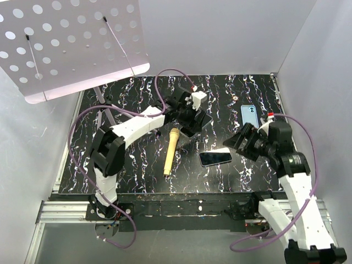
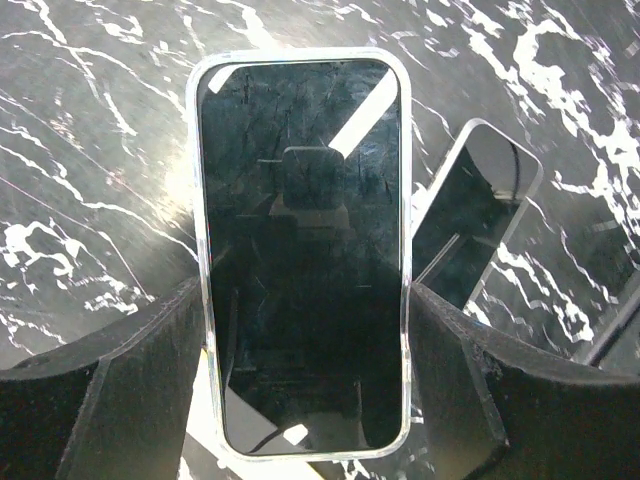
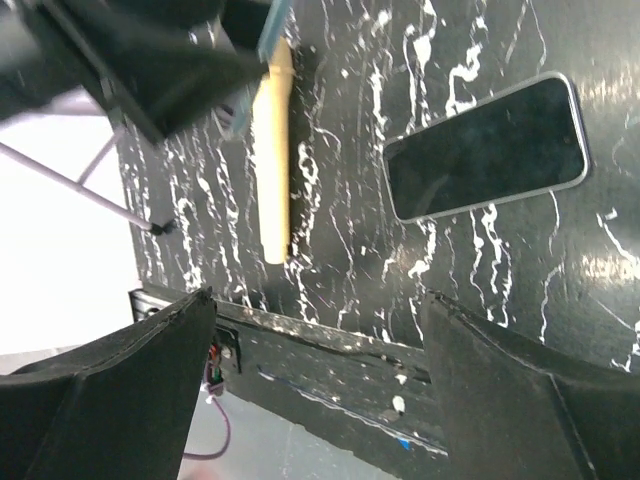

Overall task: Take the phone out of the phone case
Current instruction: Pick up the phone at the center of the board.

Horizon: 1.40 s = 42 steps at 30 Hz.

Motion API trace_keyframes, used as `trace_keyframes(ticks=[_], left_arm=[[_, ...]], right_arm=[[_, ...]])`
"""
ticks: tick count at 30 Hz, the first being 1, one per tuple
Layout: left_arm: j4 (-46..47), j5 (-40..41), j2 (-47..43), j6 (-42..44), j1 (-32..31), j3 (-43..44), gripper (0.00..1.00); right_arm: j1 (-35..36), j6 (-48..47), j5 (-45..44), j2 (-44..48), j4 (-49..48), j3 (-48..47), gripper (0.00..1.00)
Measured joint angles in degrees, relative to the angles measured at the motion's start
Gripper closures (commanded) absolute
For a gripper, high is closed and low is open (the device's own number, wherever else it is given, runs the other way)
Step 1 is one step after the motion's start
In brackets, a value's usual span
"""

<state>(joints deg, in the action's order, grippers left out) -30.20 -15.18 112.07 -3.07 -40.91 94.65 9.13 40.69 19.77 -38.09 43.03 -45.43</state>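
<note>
Left tool (image 2: 305,350) clamps the clear case (image 2: 300,200) by its edges — right tool (image 3: 315,370) gapes empty, phone (image 3: 487,145) flat on the surface (image 1: 137,159).

Tan stick (image 1: 171,151) lies near phone (image 1: 215,158), tabletop (image 1: 190,165) showing between.

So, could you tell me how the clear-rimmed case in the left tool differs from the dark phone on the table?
The clear-rimmed case is gripped by the left tool; the dark phone lies free on the table. The case's edge is transparent; the phone's is thin grey. Both show dark, glossy faces.
</note>
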Motion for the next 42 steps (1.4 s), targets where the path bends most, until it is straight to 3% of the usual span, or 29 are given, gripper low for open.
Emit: trace_keyframes(ticks=[5, 10, 17, 20, 25, 30, 32, 33, 35, 36, 40, 41, 42], left_arm=[[2.7, -0.8, -11.2, 4.1, -3.3, -9.9, 1.00], [6.0, -2.5, -24.9, 8.5, -7.5, -20.0, 1.00], [7.7, -5.5, -30.8, 11.5, -9.6, -27.3, 1.00], [7.7, -5.9, -31.0, 12.0, -10.1, -29.4, 1.00], [7.8, -6.8, -32.5, 13.0, -11.2, -32.1, 1.00], [7.9, -7.5, -35.1, 13.8, -11.6, -33.4, 1.00], [8.3, -7.5, -35.3, 14.0, -11.7, -33.8, 1.00], [8.5, -7.6, -35.4, 14.0, -11.7, -34.2, 1.00], [8.8, -8.2, -35.4, 13.7, -11.8, -34.7, 0.75], [8.9, -8.4, -35.5, 13.4, -11.8, -34.8, 0.56], [10.3, -8.5, -36.4, 11.4, -12.3, -35.8, 0.11], [11.1, -8.2, -37.0, 10.4, -12.5, -36.3, 0.02], [12.1, -7.8, -37.6, 8.9, -12.7, -36.6, 0.02]], right_arm=[[-4.1, -4.2, 6.8, -9.9, -0.5, -8.1, 0.08], [-4.8, -10.3, 20.8, -19.9, -1.8, -10.3, 0.10], [-1.2, -10.2, 30.6, -22.3, -9.2, -4.7, 0.12], [2.1, -8.0, 31.4, -23.1, -12.9, -2.3, 0.19], [7.6, -1.7, 31.6, -26.5, -22.4, 3.6, 0.38], [8.6, 4.3, 32.9, -27.0, -28.9, 6.9, 0.74], [8.9, 6.8, 33.5, -25.9, -33.1, 8.0, 0.98], [8.9, 8.1, 34.1, -25.2, -35.1, 8.9, 0.99], [8.9, 11.8, 34.7, -23.2, -39.9, 11.6, 0.99], [8.9, 13.5, 34.8, -22.3, -42.0, 13.3, 0.99], [8.9, 20.0, 33.4, -16.1, -48.4, 18.9, 0.99], [8.9, 21.7, 32.6, -14.0, -49.6, 20.1, 0.99], [8.9, 22.5, 31.8, -12.0, -50.8, 21.2, 0.99]])
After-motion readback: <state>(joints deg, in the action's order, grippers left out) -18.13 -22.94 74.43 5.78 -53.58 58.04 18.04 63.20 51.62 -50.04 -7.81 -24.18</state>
